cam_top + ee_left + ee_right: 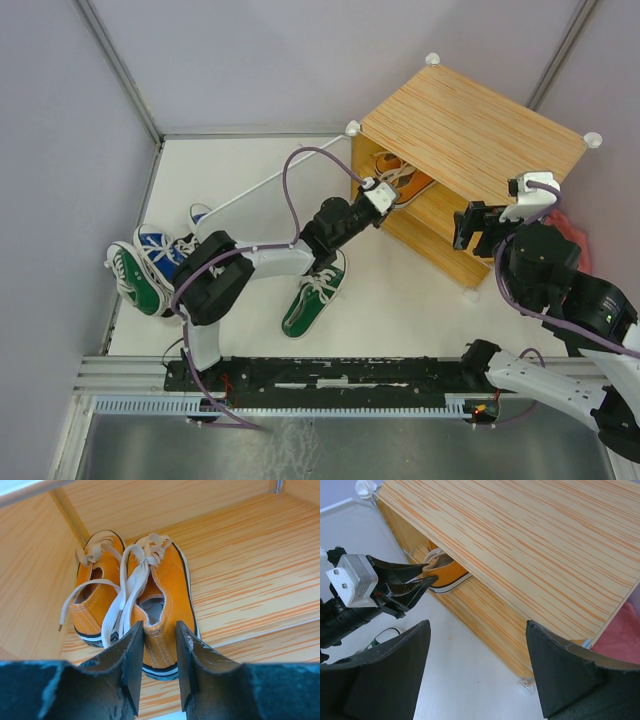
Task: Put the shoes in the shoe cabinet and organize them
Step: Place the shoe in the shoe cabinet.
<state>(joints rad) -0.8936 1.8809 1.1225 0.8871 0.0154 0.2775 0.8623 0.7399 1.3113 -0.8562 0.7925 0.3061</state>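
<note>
Two orange sneakers stand side by side, toes inward, on the upper shelf [245, 570] of the shoe cabinet [470, 125]. My left gripper [160, 627] reaches into the opening, and its fingers [132, 655] press both sides of the heel of the right orange shoe [165, 587]. The other orange shoe [95, 597] sits just to its left, its laces trailing. The right wrist view shows this grip [427, 577] from outside. My right gripper [477, 625] hangs open with nothing in it above the cabinet's near corner [525, 682].
One green sneaker [315, 295] lies on the white floor under the left arm. Another green sneaker [135, 280] and blue ones [160, 250] are piled at the left wall. The cabinet's pale door [275, 183] stands swung open. A pink cloth [572, 228] lies right of the cabinet.
</note>
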